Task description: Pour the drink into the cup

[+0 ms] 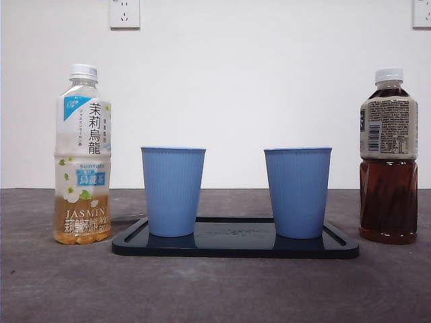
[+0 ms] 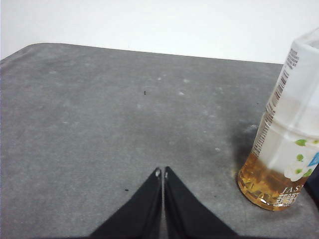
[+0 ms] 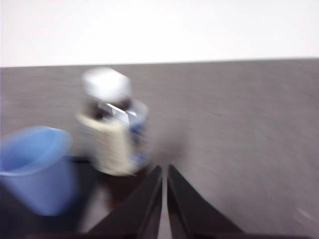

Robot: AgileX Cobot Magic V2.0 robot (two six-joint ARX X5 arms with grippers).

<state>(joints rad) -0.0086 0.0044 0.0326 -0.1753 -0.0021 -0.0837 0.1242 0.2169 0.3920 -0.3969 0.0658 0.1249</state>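
right pincer (image 3: 164,172), jaws pressed together and empty, has the upright dark-tea plastic bottle with white cap (image 3: 113,124) at its eleven o'clock, near; blue ribbed paper cup (image 3: 35,167) sits beyond at nine.

Before me lies a flat black plastic tray (image 1: 236,252) with a raised rim, resting on the dark grey matte table (image 1: 202,289). Behind the tray I see a plain white wall (image 1: 236,87). High above the tray's one end sits a white wall socket (image 1: 124,13); a second white socket (image 1: 422,13) sits beyond its other end.
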